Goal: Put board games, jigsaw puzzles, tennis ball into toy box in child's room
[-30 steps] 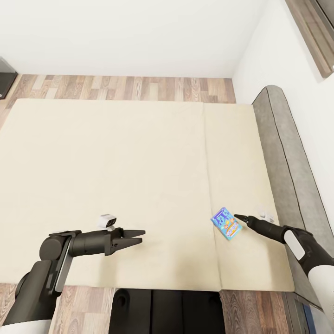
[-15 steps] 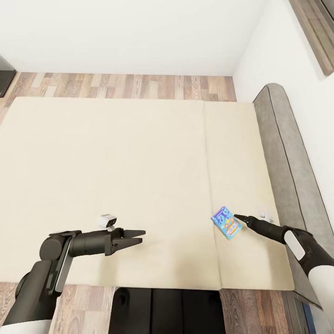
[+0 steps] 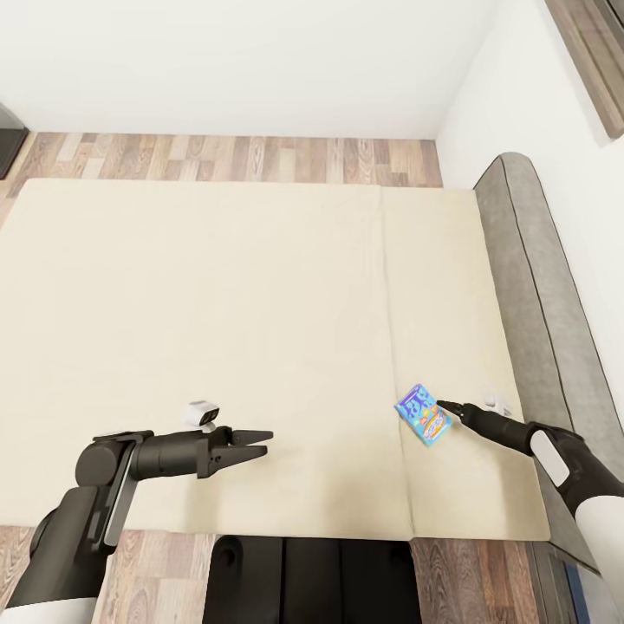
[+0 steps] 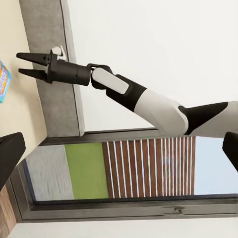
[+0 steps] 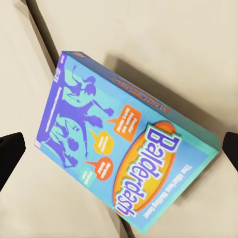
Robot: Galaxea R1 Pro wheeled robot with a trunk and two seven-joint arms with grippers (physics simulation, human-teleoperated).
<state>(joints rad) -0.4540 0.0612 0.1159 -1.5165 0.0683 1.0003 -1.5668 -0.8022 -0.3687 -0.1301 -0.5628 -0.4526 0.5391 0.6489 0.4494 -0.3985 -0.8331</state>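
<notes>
Balderdash board game lies flat on the cream bed, printed face up, across the seam near the grey headboard. The right gripper hangs just beside the box's headboard-side edge, fingers spread; in the right wrist view the box sits between the two dark fingertips, neither touching it. The left gripper hovers well apart over bare bed, its fingers also parted.

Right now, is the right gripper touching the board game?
Apart. In the right wrist view the open fingertips sit at the frame edges, bare bed between them and the board game. The head view has the right gripper just beside it.
</notes>
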